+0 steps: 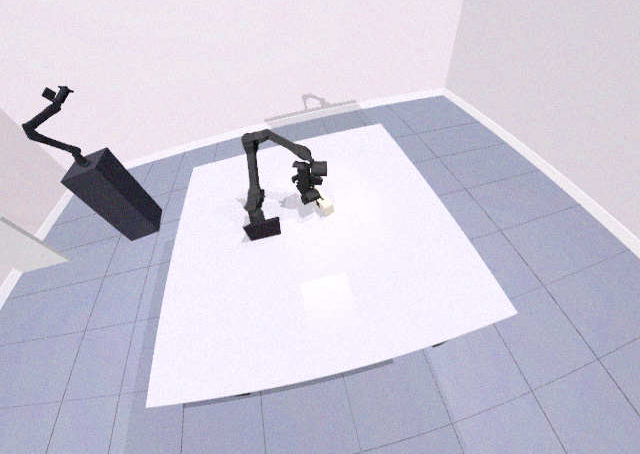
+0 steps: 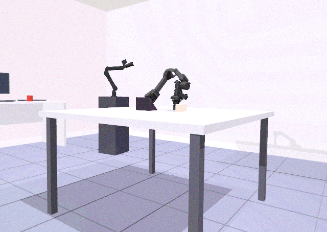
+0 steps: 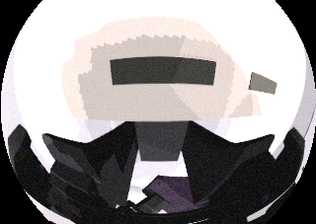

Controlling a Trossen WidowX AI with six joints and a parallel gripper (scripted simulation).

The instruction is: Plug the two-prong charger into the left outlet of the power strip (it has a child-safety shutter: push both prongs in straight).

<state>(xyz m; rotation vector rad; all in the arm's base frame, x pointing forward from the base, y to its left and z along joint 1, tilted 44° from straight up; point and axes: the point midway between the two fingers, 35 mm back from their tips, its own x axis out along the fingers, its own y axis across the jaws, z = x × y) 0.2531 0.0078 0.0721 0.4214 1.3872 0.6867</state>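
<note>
The cream power strip (image 1: 325,208) (image 2: 181,108) (image 3: 101,103) lies on the white table (image 1: 232,304) (image 2: 118,116). A wide dark band runs across its face in the wrist view. My gripper (image 3: 159,118) is shut on the dark grey charger (image 3: 160,144) and points down at the strip's near side. In the wrist view the charger's far end meets the strip's lower edge, in line with the middle of the dark band. The prongs and the outlet holes cannot be seen, so whether the prongs are in the strip cannot be told.
The arm's dark base (image 1: 262,228) (image 2: 145,103) stands on the table beside the gripper. A small grey patch (image 3: 263,83) shows near the strip's right end. A second arm on a dark pedestal (image 1: 111,193) (image 2: 113,139) stands off the table.
</note>
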